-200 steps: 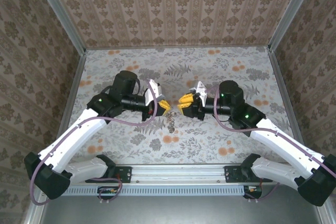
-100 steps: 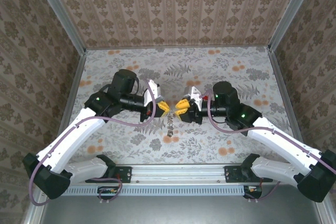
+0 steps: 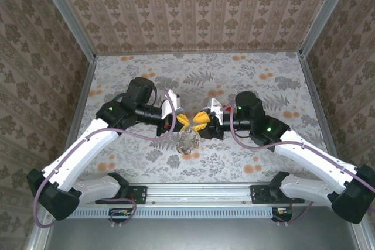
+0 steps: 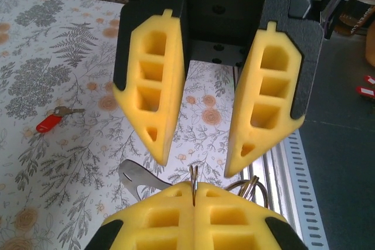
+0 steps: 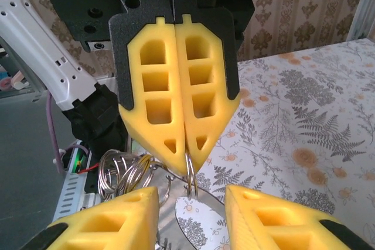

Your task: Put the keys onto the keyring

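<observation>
My left claw (image 4: 193, 198) is pressed shut, its two yellow foam wedges flush together, and a thin silvery wire of the keyring (image 5: 125, 171) stands pinched in the seam at their tips. The keyring is a bundle of several bright metal wire loops hanging below those tips, above the table (image 3: 252, 80). A flat, polished metal tab (image 5: 196, 222) dangles beside the loops and mirrors the table's floral print.

My right claw (image 5: 190, 196) faces the left one with its fingers spread wide. Each finger is the same ribbed yellow foam with hollow square cells, tapering to a blunt point. The pinched wire sits between them, and I cannot tell whether either finger touches it.

Compared with a second ago, the right arm has moved in toward the left. From above, the two sets of yellow tips now almost meet where a clear gap lay between them before. The dangling bundle also looks wider and more splayed than the narrow strand it was.

One key (image 4: 49, 123) lies flat on the table, well off to the side of the claws, with a red plastic head and a short grey shaft. The table cover is patterned with grey ferns and orange blossoms. Purple cables (image 3: 140, 136) loop along both white arms. From above, the claws' bulk hides the pinch point itself.
</observation>
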Motion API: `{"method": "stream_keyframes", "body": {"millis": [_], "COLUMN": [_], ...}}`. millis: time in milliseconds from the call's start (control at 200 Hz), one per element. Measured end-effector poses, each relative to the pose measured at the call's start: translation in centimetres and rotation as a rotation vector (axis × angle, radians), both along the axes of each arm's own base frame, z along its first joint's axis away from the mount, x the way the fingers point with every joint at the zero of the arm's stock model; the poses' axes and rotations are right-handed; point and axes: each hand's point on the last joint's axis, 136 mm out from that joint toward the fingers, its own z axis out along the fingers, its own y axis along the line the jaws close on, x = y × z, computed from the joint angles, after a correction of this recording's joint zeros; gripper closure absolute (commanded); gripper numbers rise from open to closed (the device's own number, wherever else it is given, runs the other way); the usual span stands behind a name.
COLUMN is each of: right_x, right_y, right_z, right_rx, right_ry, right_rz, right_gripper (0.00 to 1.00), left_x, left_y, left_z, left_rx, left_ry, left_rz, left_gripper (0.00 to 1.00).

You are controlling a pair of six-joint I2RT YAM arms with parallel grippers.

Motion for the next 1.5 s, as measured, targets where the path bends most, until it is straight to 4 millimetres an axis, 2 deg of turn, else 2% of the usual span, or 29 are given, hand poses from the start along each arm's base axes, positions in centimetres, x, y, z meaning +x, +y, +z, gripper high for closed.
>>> {"method": "stream_keyframes", "body": {"millis": [80,205,330,385,550,705,795,1005,1150,1260,1500], "right_x": [0.2,0.3,0.3,0.3,0.4,0.6,0.9,0.7,0.6,0.5,0.0], "right_y": [0.2,0.5,0.6,0.6,0.7,0.7,0.6,0.3,0.3,0.5,0.7], "right_z": [-0.2,-0.2,-0.2,-0.2,-0.2,0.4,0.7,2.8,4.1,4.4,4.7], "right_rx": [-0.001,0.003,0.001,0.0,-0.004,0.007,0.017,0.086,0.137,0.163,0.208], "right_ry": [0.008,0.009,0.01,0.015,0.018,0.004,-0.005,-0.037,-0.056,-0.054,-0.033], "right_rz": [-0.001,0.004,0.007,0.006,0.005,-0.002,-0.024,-0.04,-0.037,-0.028,0.001], "right_gripper": [0.69,0.85,0.92,1.0,1.0,1.0,1.0,1.0,1.0,1.0,1.0], "left_x": [0.0,0.1,0.2,0.2,0.2,0.2,-0.1,-0.8,-0.5,0.0,0.0], "left_y": [-0.2,-0.2,-0.1,-0.1,0.0,0.1,0.1,1.0,1.8,2.2,1.6], "left_z": [0.0,-0.2,-0.2,-0.3,-0.3,0.4,1.2,1.6,1.8,2.3,4.3], "left_rx": [0.002,0.008,0.016,0.02,0.02,-0.001,-0.034,-0.086,-0.132,-0.179,-0.26], "left_ry": [0.001,0.002,0.004,0.004,0.001,-0.016,-0.02,-0.033,-0.027,-0.028,-0.037], "left_rz": [-0.006,-0.004,0.004,0.007,0.009,0.013,0.012,0.036,0.082,0.111,0.085], "left_gripper": [1.0,1.0,1.0,1.0,1.0,0.73,0.67,0.66,0.72,0.74,0.73]}}
